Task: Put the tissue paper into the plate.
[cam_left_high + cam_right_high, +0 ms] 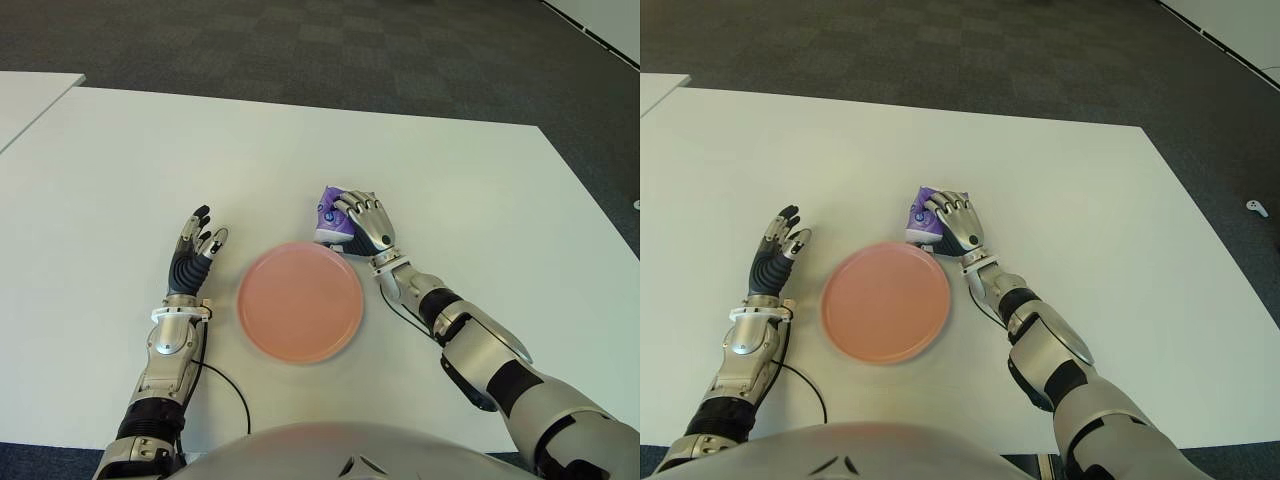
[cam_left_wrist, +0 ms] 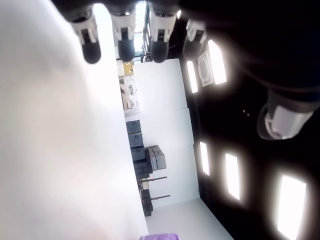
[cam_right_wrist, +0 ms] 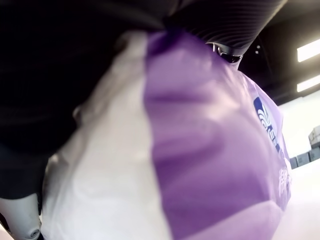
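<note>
White surface (image 1: 450,180) fills most of the view, dark carpet (image 1: 300,40) behind it. Closest to the robot sits the pink plate (image 1: 300,302), nothing in it. Left hand (image 1: 193,250) shows just left of the plate, fingers (image 2: 91,45) straight and relaxed, holding nothing. A bit farther back, just past the plate's right rim, the right hand (image 1: 365,224) has its fingers wrapped over the purple-and-white tissue paper (image 1: 329,217) pack, still down on the surface.

A white table (image 1: 420,170) stands on dark checkered carpet (image 1: 300,45); another white surface (image 1: 30,95), perhaps a second table, adjoins.
</note>
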You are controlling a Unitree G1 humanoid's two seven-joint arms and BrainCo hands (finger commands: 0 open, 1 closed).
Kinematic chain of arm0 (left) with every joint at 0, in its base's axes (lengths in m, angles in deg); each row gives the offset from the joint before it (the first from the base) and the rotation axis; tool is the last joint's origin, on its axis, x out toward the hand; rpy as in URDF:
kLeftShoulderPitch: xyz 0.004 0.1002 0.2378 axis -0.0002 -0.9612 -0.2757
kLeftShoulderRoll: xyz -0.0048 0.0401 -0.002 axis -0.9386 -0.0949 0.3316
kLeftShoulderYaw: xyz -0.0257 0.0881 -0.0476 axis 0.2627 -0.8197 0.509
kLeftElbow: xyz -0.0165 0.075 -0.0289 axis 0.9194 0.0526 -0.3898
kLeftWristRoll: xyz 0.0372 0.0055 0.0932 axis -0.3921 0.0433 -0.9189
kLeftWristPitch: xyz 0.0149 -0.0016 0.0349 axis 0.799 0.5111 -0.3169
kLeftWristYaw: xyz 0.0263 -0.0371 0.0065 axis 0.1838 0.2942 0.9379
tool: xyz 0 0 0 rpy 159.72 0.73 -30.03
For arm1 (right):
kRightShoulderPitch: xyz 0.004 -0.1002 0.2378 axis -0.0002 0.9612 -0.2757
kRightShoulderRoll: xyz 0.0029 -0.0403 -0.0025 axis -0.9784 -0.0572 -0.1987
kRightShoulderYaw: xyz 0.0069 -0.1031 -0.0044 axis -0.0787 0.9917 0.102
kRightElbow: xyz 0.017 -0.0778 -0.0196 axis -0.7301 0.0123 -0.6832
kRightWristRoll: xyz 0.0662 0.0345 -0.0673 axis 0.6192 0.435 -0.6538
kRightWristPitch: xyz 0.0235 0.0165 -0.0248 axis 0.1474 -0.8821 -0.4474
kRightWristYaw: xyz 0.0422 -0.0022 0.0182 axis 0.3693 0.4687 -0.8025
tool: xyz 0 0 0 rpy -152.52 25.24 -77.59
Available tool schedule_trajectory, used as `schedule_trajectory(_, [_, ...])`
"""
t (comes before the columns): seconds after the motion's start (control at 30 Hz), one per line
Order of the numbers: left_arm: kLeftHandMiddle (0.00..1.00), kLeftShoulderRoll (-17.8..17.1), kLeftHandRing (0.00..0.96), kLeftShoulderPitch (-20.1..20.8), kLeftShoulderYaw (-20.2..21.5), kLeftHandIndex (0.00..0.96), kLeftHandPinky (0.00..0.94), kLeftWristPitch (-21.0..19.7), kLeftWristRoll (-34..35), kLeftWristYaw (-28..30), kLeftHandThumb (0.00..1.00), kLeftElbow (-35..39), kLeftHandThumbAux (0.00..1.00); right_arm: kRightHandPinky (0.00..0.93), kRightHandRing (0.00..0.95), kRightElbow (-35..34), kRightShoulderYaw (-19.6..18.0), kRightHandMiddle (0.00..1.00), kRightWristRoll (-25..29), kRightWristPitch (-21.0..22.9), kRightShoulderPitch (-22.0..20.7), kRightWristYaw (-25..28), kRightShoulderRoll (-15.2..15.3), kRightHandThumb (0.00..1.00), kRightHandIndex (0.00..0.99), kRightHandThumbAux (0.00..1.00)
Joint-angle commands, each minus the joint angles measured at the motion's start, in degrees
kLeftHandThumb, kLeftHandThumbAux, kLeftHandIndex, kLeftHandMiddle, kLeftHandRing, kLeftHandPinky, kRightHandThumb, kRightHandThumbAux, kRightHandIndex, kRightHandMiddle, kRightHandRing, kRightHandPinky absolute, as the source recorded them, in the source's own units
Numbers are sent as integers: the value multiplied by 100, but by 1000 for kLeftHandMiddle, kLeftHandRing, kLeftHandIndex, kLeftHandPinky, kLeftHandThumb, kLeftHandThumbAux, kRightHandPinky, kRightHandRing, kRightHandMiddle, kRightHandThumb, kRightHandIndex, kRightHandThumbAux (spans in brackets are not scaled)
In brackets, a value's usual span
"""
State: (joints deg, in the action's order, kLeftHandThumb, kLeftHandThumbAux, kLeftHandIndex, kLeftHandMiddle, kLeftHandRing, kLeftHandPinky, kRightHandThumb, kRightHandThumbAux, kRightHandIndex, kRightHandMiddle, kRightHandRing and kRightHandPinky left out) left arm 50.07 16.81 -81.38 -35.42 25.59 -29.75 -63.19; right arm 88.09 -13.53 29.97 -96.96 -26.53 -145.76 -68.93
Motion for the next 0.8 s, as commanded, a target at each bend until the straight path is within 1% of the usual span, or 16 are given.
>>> schedule_trajectory(0.03, [0, 81, 0, -243, -11, 0, 0, -113, -19, 11, 0, -357, 429, 876, 893, 305, 121, 918, -160, 25, 479, 166, 27, 749, 440, 707])
schedule_trajectory(0.27, [0, 89, 0, -234, -19, 0, 0, -180, 39, 78, 0, -335, 421, 879, 896, 304, -14, 921, -48, -163, 486, 224, 35, 748, 439, 708])
schedule_trajectory(0.53, [0, 91, 0, -227, -34, 0, 0, -213, 20, 61, 0, -317, 419, 884, 904, 306, -53, 935, -72, -218, 466, 162, 55, 747, 439, 708])
schedule_trajectory(0.7, [0, 94, 0, -230, -35, 0, 0, -210, 34, 69, 0, -311, 420, 886, 908, 266, -144, 945, -2, -347, 440, 229, 122, 746, 438, 708])
schedule_trajectory(0.8, [0, 94, 0, -235, -34, 0, 0, -193, 37, 68, 0, -305, 420, 885, 909, 184, -321, 951, 139, -563, 350, 399, 269, 745, 438, 709])
